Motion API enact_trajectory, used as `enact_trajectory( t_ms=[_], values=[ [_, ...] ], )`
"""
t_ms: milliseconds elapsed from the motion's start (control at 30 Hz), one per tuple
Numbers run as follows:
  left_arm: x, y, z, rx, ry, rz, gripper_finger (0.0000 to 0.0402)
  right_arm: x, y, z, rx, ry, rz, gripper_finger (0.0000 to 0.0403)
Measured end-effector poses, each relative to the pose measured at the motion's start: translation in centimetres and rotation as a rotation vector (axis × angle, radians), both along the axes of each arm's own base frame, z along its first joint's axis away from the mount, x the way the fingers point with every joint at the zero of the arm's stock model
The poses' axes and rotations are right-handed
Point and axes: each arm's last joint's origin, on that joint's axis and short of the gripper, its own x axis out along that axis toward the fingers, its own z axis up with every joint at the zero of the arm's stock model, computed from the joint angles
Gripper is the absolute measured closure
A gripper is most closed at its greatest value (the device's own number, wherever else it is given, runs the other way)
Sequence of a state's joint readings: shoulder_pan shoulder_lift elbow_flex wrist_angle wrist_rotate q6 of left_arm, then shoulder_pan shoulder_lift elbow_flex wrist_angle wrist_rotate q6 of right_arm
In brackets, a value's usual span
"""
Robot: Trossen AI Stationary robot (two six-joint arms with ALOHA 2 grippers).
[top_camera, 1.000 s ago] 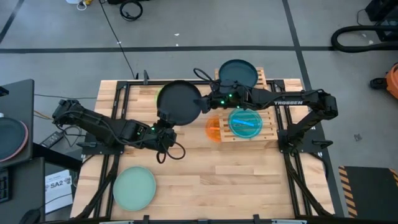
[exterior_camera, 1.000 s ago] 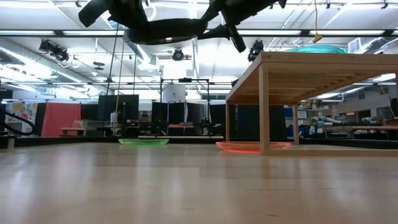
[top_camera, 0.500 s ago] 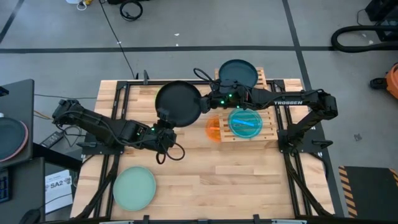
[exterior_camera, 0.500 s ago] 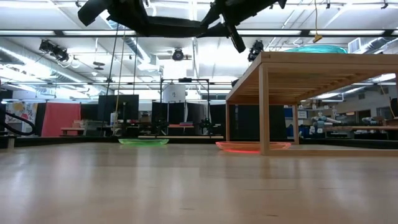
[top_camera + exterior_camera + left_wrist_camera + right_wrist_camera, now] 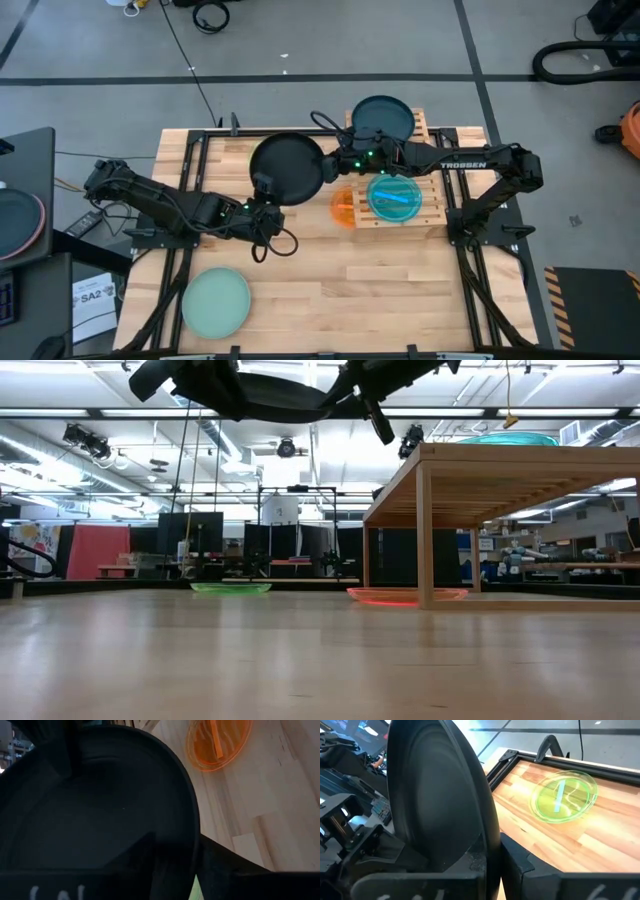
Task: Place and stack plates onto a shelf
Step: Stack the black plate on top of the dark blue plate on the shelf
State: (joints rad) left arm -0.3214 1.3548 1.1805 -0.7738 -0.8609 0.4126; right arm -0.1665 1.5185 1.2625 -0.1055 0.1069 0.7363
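Observation:
The black plate (image 5: 287,163) hangs in the air left of the shelf (image 5: 425,188), high above the table in the low view (image 5: 275,398). My left gripper (image 5: 266,192) is opening at its near edge. My right gripper (image 5: 329,166) is shut on its right edge. A dark teal plate (image 5: 381,117) and a cyan plate (image 5: 395,196) lie on the shelf's slats. An orange plate (image 5: 342,207) lies on the table, partly under the shelf. A green translucent plate (image 5: 563,796) lies flat on the table below the black plate. A mint green plate (image 5: 215,302) lies near the front left. My left gripper is letting go of the black plate's rim (image 5: 191,832) at its near edge, one finger over the top face and one under it. The fingers come from the table's near left side. The plate is lifted clear of the table. My right gripper pinches the black plate's rim (image 5: 489,832) at its right edge, one finger on each face. The fingers come about level from the table's right side. The plate is clear of the table, held by my right gripper.
The shelf stands on legs (image 5: 424,535) at the table's right half, with room under it. Black frame rails (image 5: 190,170) run along the table's left and right sides. Bare wood (image 5: 360,290) lies at the near middle.
Both grippers have stayed in about the same place with the black plate, which is still covering the green plate below it in the high view.

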Motion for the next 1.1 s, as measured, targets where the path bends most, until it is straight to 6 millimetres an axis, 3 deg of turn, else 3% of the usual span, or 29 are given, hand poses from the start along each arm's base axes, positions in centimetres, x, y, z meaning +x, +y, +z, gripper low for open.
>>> enact_trajectory(
  t_ms=[300,700,900,1100],
  values=[
    [0.0,0.0,0.0,-0.001,-0.002,0.001,0.0237,-0.2,-1.0,0.0,-0.088,0.028,-0.074,0.0369],
    [0.0,0.0,0.0,-0.02,-0.02,0.016,0.0237,-1.2,-5.1,0.3,-0.143,0.024,-0.205,0.0369],
    [0.0,0.0,0.0,-0.026,-0.026,0.022,0.0237,-2.3,-7.5,0.5,-0.128,0.018,-0.258,0.0369],
    [0.0,0.0,0.0,-0.027,-0.027,0.022,0.0237,-4.4,-9.0,2.0,-0.124,-0.024,-0.299,0.0369]
  ],
)
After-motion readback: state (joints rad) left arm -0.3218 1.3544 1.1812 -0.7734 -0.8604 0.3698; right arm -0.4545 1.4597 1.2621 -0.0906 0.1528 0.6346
